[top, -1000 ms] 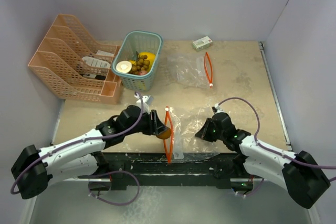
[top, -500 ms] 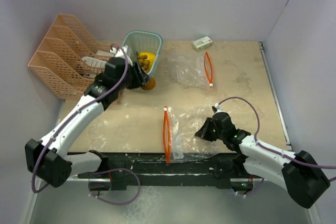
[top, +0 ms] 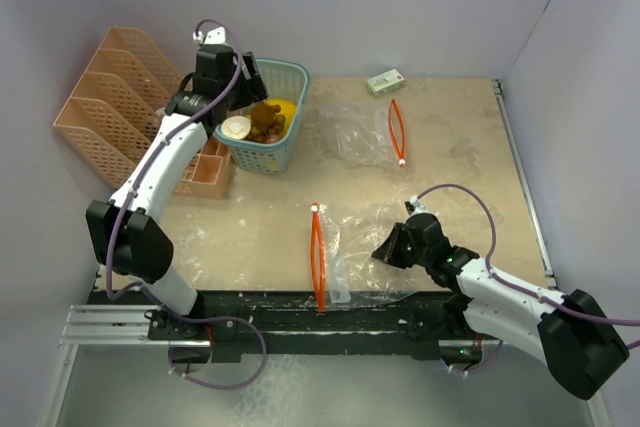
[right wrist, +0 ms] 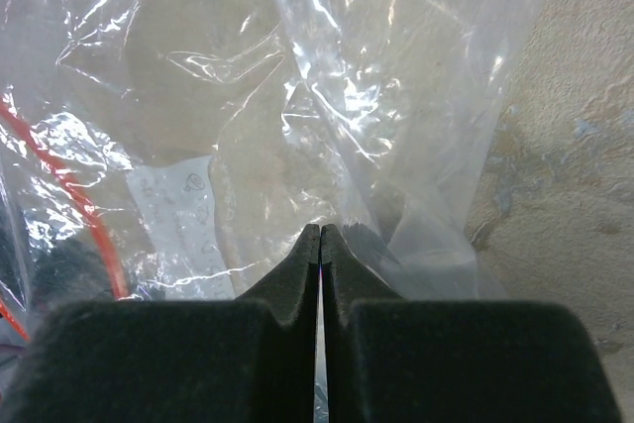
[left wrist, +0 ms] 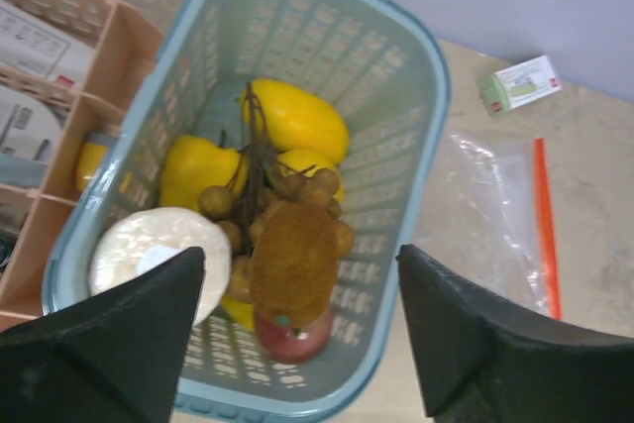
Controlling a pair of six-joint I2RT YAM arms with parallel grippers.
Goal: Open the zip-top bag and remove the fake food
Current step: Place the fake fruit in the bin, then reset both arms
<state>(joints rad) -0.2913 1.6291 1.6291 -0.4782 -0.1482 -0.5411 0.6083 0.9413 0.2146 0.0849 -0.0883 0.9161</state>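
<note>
The left fingers (left wrist: 119, 344) hang spread and empty over the basket (left wrist: 436, 96) at the far left, where the fake food (left wrist: 297, 121) is heaped. A fuzzy brown piece (left wrist: 292, 245) sits on top, close to the near rim. It is perched on rounder pieces, so a knock to the rim from the arm could roll it out onto the counter (top: 470, 157) or tip the light basket. The right fingers (right wrist: 287, 289) are pressed together, apparently on a fold of the near zip-top bag (top: 355, 247). That film is thin and slick, so a pull could slide it free or tear it. Glare and creases make it hard to tell whether any food is left inside. The orange zip (top: 318, 257) cannot be read as open or closed, and the far bag (top: 360, 132) is just as hard to judge.
</note>
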